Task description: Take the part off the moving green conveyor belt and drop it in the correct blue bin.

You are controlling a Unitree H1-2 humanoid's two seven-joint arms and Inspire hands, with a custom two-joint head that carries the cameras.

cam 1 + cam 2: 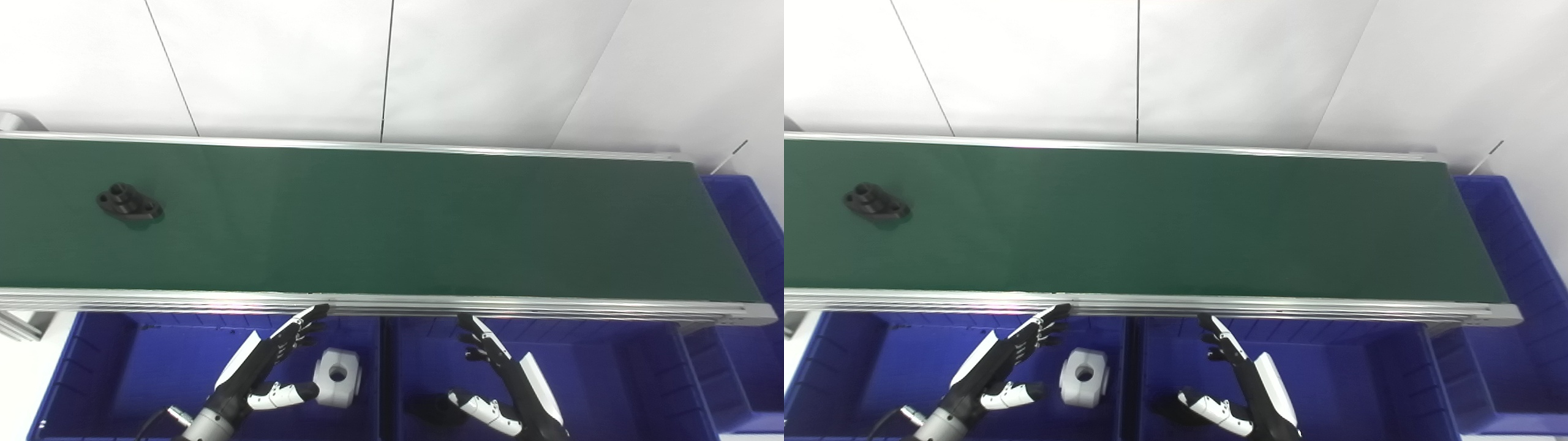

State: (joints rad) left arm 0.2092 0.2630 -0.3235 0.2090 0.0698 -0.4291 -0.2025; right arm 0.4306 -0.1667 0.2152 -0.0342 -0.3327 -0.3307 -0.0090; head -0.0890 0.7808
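A black part (129, 203) with holes lies on the green conveyor belt (392, 220) at the far left. My left hand (269, 364) is open and empty over the left blue bin (110, 367), below the belt's near rail. A white part (335, 376) with a round hole lies in that bin by the left thumb. My right hand (505, 380) is open and empty over the middle blue bin (612, 380). A dark object (429, 409) lies in that bin by the right thumb, mostly hidden. Both hands are far from the black part.
A third blue bin (747, 245) stands at the belt's right end. The aluminium rail (392, 302) runs along the belt's near edge above the hands. A white wall stands behind the belt.
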